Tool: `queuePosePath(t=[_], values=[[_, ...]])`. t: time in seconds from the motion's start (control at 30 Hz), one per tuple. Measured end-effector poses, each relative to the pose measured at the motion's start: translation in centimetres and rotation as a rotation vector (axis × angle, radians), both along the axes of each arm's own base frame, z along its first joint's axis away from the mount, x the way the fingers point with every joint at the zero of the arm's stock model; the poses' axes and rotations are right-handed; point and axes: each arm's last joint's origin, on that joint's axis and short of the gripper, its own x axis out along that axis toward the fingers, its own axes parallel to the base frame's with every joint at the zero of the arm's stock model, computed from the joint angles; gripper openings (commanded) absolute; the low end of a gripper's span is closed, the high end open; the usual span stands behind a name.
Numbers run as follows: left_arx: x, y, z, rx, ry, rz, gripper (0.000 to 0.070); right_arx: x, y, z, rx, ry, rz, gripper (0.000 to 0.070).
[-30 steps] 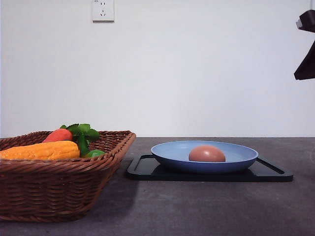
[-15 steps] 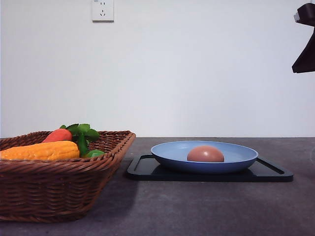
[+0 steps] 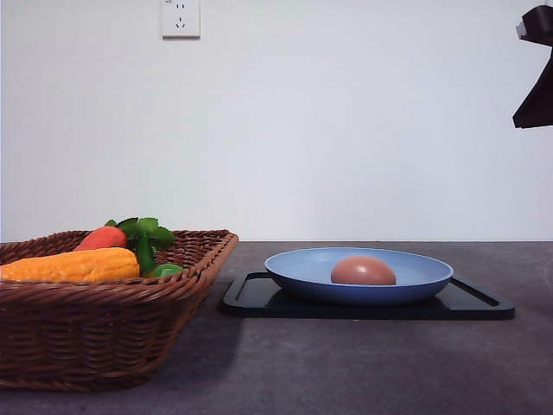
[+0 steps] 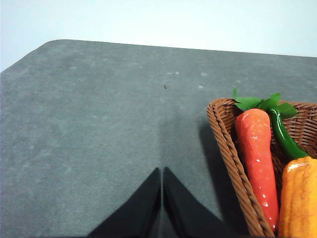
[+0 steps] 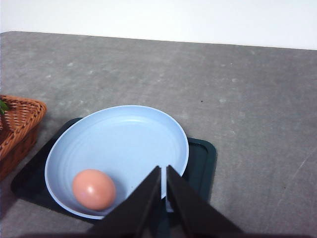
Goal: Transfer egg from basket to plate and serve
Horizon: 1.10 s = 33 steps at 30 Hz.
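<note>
The reddish-brown egg (image 3: 363, 271) lies in the light-blue plate (image 3: 415, 281), also seen as the egg (image 5: 94, 189) near one side of the plate (image 5: 129, 139). The wicker basket (image 3: 95, 328) stands left of the plate, and its corner (image 4: 225, 144) shows in the left wrist view. My right gripper (image 5: 163, 172) hovers high, off to the right of the plate, shut and holding nothing. Over bare table beside the basket, my left gripper (image 4: 162, 172) is shut and empty.
The plate rests on a flat black tray (image 3: 479, 304). In the basket lie a red-orange carrot (image 4: 257, 158), a long orange-yellow vegetable (image 3: 73, 264) and green leaves (image 3: 143, 232). Part of my right arm (image 3: 537, 78) hangs high at the right edge.
My right arm rose slightly at the top right. The egg rocked a little in the plate and settled back.
</note>
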Motion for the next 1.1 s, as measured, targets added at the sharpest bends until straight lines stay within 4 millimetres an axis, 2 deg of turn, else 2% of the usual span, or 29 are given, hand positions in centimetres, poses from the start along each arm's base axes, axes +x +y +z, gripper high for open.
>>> queuePosePath(t=[0.5,0.7,0.8,0.9,1.1], values=[[0.0,0.0,0.0,0.000,0.000,0.000,0.0000,-0.1,-0.1,0.0,-0.006,-0.002,-0.001,0.0000],[0.0,0.0,0.0,0.000,0.000,0.000,0.0000,-2.2,-2.2,0.9,-0.049,-0.170,-0.104,0.0000],[0.0,0.0,0.0,0.000,0.000,0.000,0.0000,-3.1,-3.3,0.0,-0.055,-0.229,-0.155,0.0000],[0.0,0.0,0.0,0.000,0.000,0.000,0.0000,-3.7,-4.3,-1.8,-0.065,-0.238,-0.217,0.0000],[0.0,0.0,0.0,0.000,0.000,0.000,0.0000,-4.2,-5.4,-4.1,-0.059,-0.276,-0.251,0.0000]])
